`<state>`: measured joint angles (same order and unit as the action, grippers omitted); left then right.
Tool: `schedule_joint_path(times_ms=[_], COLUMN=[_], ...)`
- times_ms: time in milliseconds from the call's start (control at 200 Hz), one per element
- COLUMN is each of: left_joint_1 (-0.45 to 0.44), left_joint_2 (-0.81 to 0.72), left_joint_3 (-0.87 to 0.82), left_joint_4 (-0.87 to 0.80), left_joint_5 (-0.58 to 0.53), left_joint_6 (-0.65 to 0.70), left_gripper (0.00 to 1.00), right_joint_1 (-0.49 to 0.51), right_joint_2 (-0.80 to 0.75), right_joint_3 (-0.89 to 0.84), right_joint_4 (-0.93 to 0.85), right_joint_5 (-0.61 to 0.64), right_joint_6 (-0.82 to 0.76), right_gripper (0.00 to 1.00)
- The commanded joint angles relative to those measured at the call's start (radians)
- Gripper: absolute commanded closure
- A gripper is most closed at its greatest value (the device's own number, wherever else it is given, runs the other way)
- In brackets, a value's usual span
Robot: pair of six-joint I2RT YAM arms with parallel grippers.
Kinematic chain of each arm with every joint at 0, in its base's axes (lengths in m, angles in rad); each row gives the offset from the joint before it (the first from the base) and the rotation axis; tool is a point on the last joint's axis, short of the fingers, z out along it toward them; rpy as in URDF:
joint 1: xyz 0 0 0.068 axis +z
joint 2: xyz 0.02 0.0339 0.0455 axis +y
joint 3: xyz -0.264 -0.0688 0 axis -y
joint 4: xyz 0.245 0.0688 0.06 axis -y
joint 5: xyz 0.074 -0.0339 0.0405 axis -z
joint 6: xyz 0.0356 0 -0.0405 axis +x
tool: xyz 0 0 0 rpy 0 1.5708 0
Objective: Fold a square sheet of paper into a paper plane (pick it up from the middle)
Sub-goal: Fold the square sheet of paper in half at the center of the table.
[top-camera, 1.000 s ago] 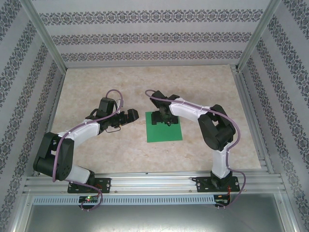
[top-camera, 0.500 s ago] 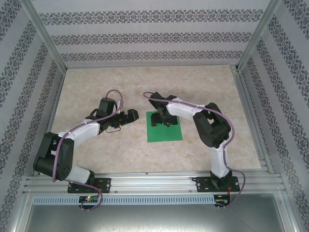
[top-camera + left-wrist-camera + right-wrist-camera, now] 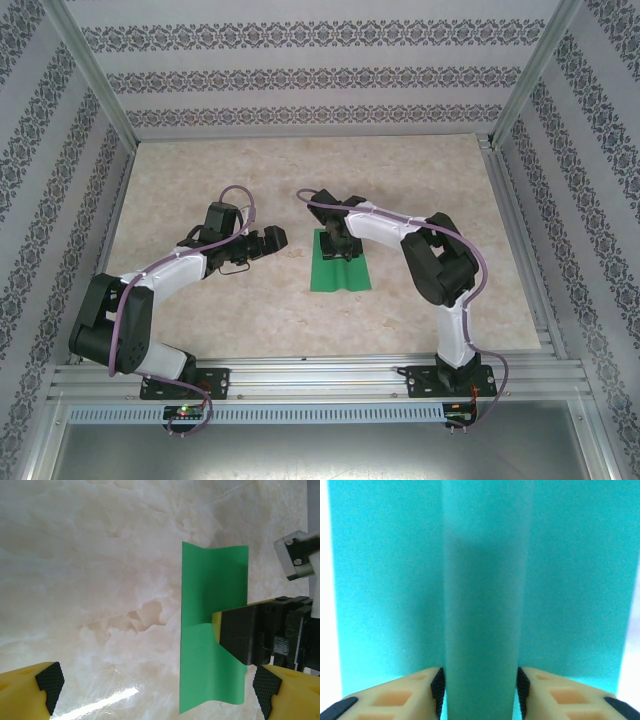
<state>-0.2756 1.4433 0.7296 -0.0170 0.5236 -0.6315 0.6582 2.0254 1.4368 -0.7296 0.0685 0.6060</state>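
The right gripper (image 3: 336, 246) is pinching the middle of the green sheet (image 3: 341, 276) into a ridge running near-to-far. The left gripper (image 3: 268, 241), spread wide, is hovering near its left edge.

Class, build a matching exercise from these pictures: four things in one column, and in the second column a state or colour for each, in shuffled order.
Column one
1. left hand
2. right hand
3. square sheet of paper
4. table

Column two
A. bright green, humped up along its middle
B. pale, marble-patterned
C. open, off to the side of the sheet, holding nothing
D. pinching the raised ridge of the sheet

Pairs: 1-C, 2-D, 3-A, 4-B
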Motion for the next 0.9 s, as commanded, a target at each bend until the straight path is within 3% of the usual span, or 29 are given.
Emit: schedule_joint_path(times_ms=[0,185,355,495,649,894], left_joint_1=[-0.011,-0.01,-0.01,-0.011,-0.01,-0.01], left_joint_2=[-0.04,-0.048,-0.056,-0.071,-0.089,-0.116], left_joint_3=[0.0,-0.004,-0.005,-0.003,-0.006,-0.023], left_joint_4=[-0.03,-0.042,-0.037,-0.045,-0.053,-0.068], left_joint_5=[0.005,-0.005,-0.016,-0.029,-0.028,-0.025], left_joint_6=[0.028,0.035,0.027,0.021,0.011,0.015], left_gripper=[0.0,0.0,0.0,0.0,0.0,0.0], right_joint_1=[-0.002,-0.032,-0.076,-0.084,-0.098,-0.12], right_joint_2=[-0.09,-0.203,-0.289,-0.286,-0.233,-0.159], right_joint_3=[-0.021,-0.115,-0.252,-0.321,-0.406,-0.473], right_joint_4=[0.002,0.148,0.473,0.754,0.993,0.914], right_joint_5=[-0.008,-0.151,-0.459,-0.623,-0.663,-0.609], right_joint_6=[0.015,0.047,0.164,0.31,0.457,0.406], right_gripper=[0.62,0.66,0.65,0.63,0.62,0.57])
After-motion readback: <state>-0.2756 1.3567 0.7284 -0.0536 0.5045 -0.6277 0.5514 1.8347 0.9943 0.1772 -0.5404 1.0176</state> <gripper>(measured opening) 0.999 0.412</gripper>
